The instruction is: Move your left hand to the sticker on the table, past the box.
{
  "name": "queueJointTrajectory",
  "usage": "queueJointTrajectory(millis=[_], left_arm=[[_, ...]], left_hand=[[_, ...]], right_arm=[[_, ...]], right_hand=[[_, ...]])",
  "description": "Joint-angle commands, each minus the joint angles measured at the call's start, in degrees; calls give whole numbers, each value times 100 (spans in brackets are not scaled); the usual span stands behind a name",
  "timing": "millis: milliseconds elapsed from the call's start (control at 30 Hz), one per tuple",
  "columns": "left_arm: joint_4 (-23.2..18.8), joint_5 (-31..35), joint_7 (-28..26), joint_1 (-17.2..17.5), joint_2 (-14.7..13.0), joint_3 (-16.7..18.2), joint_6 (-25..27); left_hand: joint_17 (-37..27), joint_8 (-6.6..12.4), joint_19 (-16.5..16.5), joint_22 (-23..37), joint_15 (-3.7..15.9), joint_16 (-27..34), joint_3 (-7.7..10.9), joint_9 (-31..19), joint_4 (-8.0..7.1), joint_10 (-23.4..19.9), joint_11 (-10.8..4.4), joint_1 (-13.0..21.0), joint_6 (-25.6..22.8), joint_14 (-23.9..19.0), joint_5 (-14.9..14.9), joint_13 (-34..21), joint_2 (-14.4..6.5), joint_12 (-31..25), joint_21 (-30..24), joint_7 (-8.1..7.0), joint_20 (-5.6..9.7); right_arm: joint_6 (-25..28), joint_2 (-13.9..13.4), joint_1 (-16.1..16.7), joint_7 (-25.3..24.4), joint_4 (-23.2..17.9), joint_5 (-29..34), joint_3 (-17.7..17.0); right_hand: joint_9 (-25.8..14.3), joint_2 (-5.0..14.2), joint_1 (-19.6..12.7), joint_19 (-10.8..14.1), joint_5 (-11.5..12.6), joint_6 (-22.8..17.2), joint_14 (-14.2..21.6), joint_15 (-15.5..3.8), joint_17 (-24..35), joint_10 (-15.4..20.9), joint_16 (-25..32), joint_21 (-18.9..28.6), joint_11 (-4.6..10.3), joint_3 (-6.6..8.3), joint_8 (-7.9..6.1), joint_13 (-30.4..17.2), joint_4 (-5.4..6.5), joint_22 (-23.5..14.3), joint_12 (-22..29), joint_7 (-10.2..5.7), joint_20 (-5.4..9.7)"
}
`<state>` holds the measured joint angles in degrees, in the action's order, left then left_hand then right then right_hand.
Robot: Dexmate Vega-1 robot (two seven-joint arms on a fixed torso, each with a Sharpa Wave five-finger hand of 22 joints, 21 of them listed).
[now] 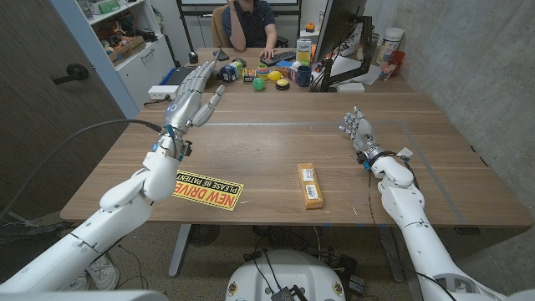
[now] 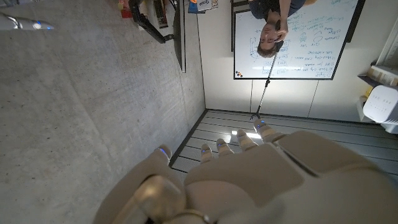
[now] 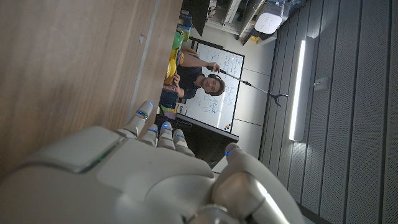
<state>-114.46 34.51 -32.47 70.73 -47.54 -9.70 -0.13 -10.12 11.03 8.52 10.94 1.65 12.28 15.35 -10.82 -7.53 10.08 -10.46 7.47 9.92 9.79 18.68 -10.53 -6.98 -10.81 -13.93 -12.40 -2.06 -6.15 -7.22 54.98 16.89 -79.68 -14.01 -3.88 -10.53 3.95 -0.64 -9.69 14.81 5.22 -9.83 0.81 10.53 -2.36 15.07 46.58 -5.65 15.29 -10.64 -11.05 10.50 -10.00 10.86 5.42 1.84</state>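
A yellow sticker (image 1: 208, 190) with red "NEW DRIVER" lettering lies on the wooden table (image 1: 276, 142) near its front edge, left of centre. A small yellow-brown box (image 1: 310, 185) lies to its right, lengthwise. My left hand (image 1: 191, 102) is raised well above the table, fingers spread and pointing away, holding nothing; its forearm crosses over the sticker's left end. The left hand (image 2: 249, 174) also shows from behind in the left wrist view. My right hand (image 1: 358, 130) is held above the table at the right, fingers apart, empty, and its back (image 3: 143, 168) appears in the right wrist view.
At the far end of the table a person (image 1: 249, 25) sits at a keyboard beside a monitor (image 1: 338, 33), with coloured toys (image 1: 267, 77), a mug (image 1: 303, 76) and cans. A concrete wall runs along the right side.
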Motion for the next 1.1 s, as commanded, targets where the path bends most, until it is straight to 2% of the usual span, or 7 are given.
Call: queueJointTrajectory(millis=[33,167,267,400,600,767,1100], left_arm=[[-861,1370,443,662,-554,259,1137],[-1036,1676,780,818,-741,279,1418],[-1149,1853,975,945,-768,286,1670],[-1196,1896,1074,1078,-789,308,1771],[-1116,1888,1147,1167,-773,214,1836],[-1124,1743,1275,1318,-761,216,1911],[-1199,1441,1514,1530,-669,205,2105]], left_hand=[[3,50,18,-2,449,-6,107,-25,73,434,-72,167,218,594,-7,-26,-253,-14,32,-46,-79],[-5,75,138,-9,418,-81,262,-40,313,628,-88,500,176,750,-96,-37,-165,37,150,-48,-376],[-25,80,324,0,276,-101,328,-49,440,779,-69,676,171,926,-169,-45,-132,35,235,-48,-771],[-40,109,351,10,153,-104,362,-64,526,911,-97,789,108,1041,-220,-52,-112,41,240,-48,-1022],[-68,89,674,35,24,-157,415,-69,616,1389,-61,921,138,1492,-312,-63,-131,79,305,-48,-1035],[-94,0,1031,54,-69,-157,415,-54,595,1881,0,924,413,1921,-389,-67,-145,92,327,-47,-1045],[-115,-48,1480,68,-507,-140,349,-48,535,2618,61,879,885,2488,-439,-70,-80,85,314,-47,-1059]], right_arm=[[-19,61,-13,31,22,40,3],[-50,69,-52,36,60,65,28],[-28,75,-65,32,63,72,41],[-37,75,-76,33,95,101,65],[-42,89,-110,48,120,106,90],[-20,87,-116,32,102,114,95],[-35,76,-127,61,105,137,131]], right_hand=[[-27,555,3,-839,45,3,-30,5,27,24,9,-37,-22,23,-35,-9,1,-19,34,46,145],[-27,555,3,-836,46,5,-27,4,27,22,9,-41,-15,22,-34,-9,1,-19,32,46,144],[-27,554,3,-836,46,4,-26,0,27,24,8,-45,-13,21,-34,-9,1,-19,32,46,144],[-27,553,4,-834,47,5,-22,1,27,28,8,-51,-10,19,-33,-9,1,-19,33,41,151],[-27,550,5,-835,48,4,-12,8,28,35,9,-62,-1,15,-33,-9,1,-20,34,44,147],[-27,547,6,-826,50,4,-5,4,27,41,10,-70,-6,11,-33,-9,0,-20,35,44,149],[-27,541,7,-821,52,-3,10,16,27,54,12,-82,-3,4,-35,-9,0,-20,38,43,154]])
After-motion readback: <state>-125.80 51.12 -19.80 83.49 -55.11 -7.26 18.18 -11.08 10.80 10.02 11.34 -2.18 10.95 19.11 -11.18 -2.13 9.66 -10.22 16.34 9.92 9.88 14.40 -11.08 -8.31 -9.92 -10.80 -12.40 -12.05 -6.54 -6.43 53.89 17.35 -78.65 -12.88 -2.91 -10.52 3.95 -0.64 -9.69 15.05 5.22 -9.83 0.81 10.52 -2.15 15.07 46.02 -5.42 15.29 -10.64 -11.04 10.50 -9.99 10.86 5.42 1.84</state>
